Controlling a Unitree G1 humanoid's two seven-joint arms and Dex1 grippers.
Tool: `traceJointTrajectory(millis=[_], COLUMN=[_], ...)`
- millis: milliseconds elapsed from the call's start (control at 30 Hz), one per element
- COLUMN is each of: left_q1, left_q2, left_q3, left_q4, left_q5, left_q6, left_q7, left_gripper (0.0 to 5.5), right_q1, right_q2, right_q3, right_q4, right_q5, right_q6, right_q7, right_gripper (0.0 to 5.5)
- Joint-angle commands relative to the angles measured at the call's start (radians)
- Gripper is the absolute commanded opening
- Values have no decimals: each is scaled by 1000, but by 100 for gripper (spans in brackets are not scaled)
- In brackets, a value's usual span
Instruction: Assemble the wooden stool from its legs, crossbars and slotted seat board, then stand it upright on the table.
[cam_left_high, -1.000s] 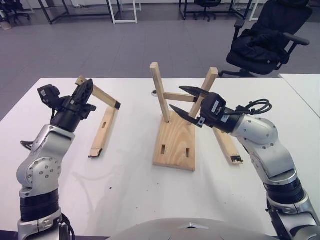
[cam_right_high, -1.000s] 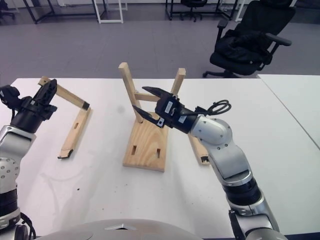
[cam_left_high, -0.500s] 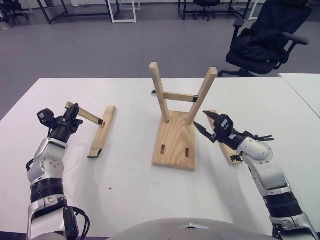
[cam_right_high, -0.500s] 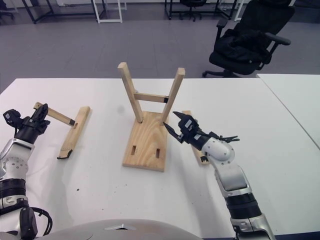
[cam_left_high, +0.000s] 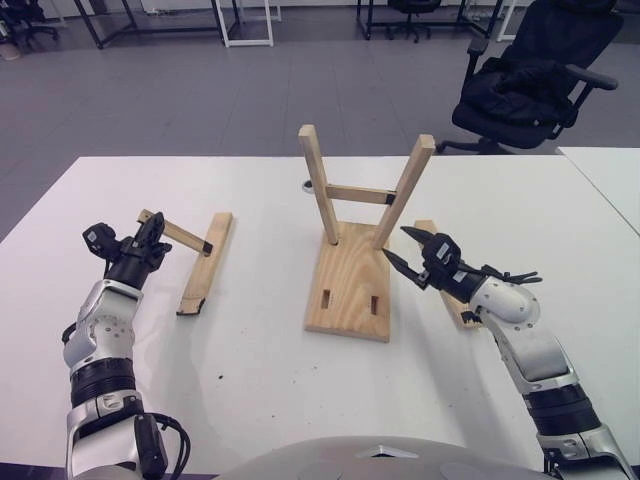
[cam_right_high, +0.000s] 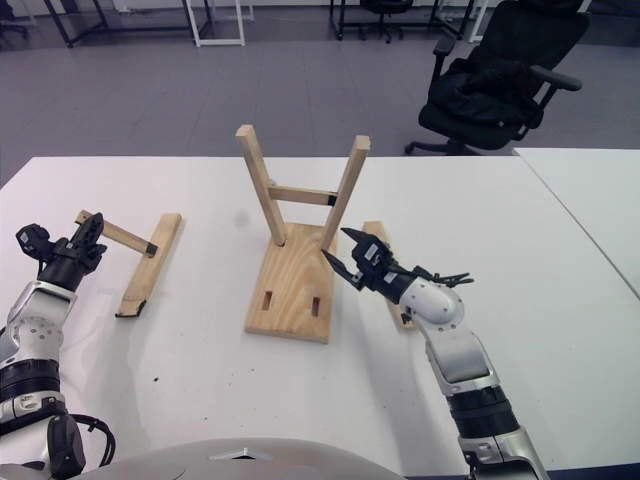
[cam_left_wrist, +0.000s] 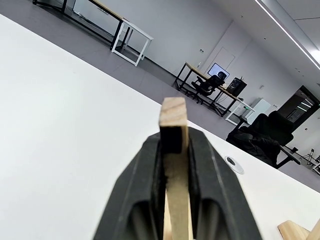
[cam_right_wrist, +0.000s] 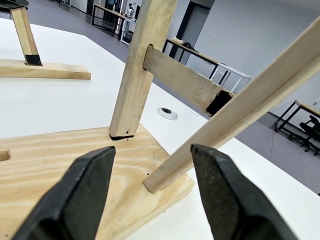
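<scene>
Wrist close-up: my left gripper (cam_left_wrist: 174, 150) pinches a crossbar (cam_left_wrist: 174, 112) — head view: my right gripper (cam_left_high: 397, 243) spread beside the seat board (cam_left_high: 345, 295).

No legible text, labels or numbers anywhere.

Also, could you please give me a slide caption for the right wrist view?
Open right gripper faces the seat board, two legs slotted in and joined by a crossbar.
</scene>
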Motion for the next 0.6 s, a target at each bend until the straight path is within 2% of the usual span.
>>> traceJointTrajectory(millis=[33,300,500,600], left_q1=[47,133,158,218], left_q2=[14,51,18,-27], left_q3=[-21,-77,-220,-245], left_q4=[-65,-196,-109,-59], left_q5=[75,200,354,382], left_q6=[25,135,44,-21], left_q7=[35,163,144,142], left_gripper=[40,40,40,40], right_q1=[-8,-26,-15,-23], right_q2=[-1,9,4,-6], right_q3=[2,22,28,42], right_q4=[2,23,17,40], right_q5=[-20,-50,-80,-110], right_q6=[-11,-32,-54,-81], right_q7=[1,8,1,12], right_gripper=[281,281,281,281])
